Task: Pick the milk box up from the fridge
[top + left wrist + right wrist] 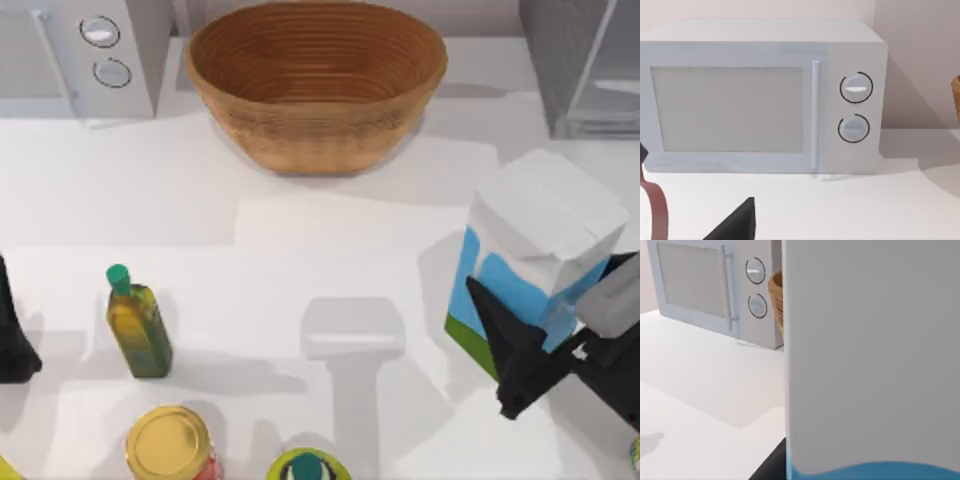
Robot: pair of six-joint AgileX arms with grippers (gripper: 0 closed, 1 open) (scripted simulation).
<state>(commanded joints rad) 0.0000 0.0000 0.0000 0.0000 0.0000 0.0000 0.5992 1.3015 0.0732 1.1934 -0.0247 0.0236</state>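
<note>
The milk box (pixel 545 235), a white gable-top carton with blue sides and a green base strip, is at the right side of the table, tilted and large in the top view. My right gripper (pixel 548 345) is shut on the milk box's lower part, one black finger (pixel 500 340) lying across its blue face. Up close in the right wrist view, the milk box (pixel 875 355) covers the right half. The grey speckled fridge (pixel 580 60) stands at the back right corner, apart from the carton. My left gripper (pixel 10 335) is parked at the left edge.
A pale grey microwave (pixel 90 50) with two knobs stands at the back left, also seen as the microwave (pixel 760 95). A wicker basket (pixel 315 85) sits at the back centre. An olive-oil bottle (pixel 138 325), a yellow-lidded jar (pixel 168 443) and a green-capped item (pixel 308 467) crowd the front left.
</note>
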